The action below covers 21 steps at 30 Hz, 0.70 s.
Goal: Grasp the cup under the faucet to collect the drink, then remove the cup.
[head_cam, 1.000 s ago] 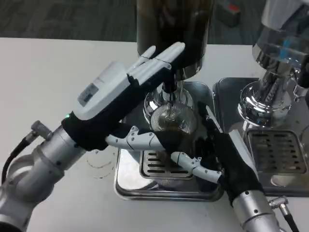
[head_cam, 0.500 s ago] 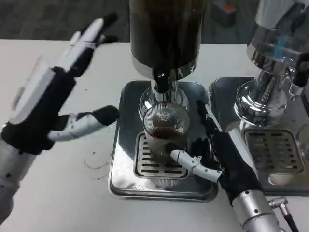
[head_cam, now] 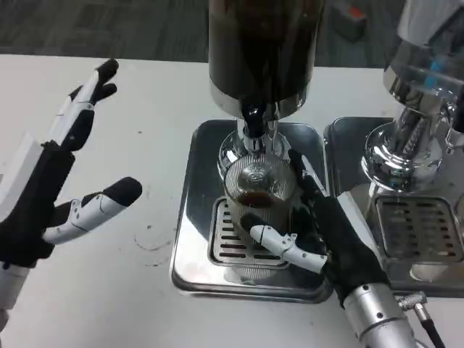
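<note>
While it sits on the slotted steel drip tray [head_cam: 190, 239] right under the black faucet [head_cam: 253, 119], the one ribbed clear glass cup [head_cam: 255, 199] has dark drink inside. Right hand [head_cam: 319, 232] holds its fingers open around it from 3 o'clock. Left hand [head_cam: 54, 174], way off at 9 o'clock over the white counter [head_cam: 138, 109], is spread wide, holding nothing. Two dispensers, two trays.

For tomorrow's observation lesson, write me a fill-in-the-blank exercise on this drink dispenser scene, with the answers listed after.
1. The cup stands on the metal drip tray directly under the ____.
2. The ____ hand is open around the cup.
3. The left hand is open above the ____ table.
4. The liquid in the cup looks ____ in colour.

Answers: faucet; right; white; dark
</note>
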Motion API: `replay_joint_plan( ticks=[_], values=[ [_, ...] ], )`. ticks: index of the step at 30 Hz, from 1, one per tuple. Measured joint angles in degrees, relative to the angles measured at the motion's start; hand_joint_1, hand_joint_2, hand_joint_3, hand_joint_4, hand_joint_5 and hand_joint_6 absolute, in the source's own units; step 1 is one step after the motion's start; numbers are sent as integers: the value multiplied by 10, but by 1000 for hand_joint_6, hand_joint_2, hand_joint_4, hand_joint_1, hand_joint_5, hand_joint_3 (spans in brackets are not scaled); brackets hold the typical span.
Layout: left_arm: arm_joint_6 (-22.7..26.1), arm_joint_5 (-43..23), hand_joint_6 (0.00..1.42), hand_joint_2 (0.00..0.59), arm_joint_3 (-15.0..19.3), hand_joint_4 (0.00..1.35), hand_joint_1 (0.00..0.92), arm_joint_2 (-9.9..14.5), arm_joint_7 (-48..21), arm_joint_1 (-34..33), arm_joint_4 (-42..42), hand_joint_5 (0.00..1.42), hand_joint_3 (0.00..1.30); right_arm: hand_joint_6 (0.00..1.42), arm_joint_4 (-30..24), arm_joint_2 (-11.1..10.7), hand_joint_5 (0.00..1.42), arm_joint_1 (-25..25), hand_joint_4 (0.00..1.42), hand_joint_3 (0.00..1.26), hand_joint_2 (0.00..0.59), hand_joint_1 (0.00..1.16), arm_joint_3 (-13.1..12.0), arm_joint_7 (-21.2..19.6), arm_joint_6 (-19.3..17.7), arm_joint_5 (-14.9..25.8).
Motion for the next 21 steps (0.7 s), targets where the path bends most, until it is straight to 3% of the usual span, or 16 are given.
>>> replay_joint_plan(
  ticks=[10,21],
  values=[
    [35,26,0,130,-11,0,0,0,18,25,88,84,8,17,6,5,0,-1,0,0,199,749,5,-1,-9,0],
    [43,41,0,132,-49,0,0,6,23,32,142,83,17,3,39,18,0,-14,0,0,186,778,9,-19,-20,-11]
  ],
)
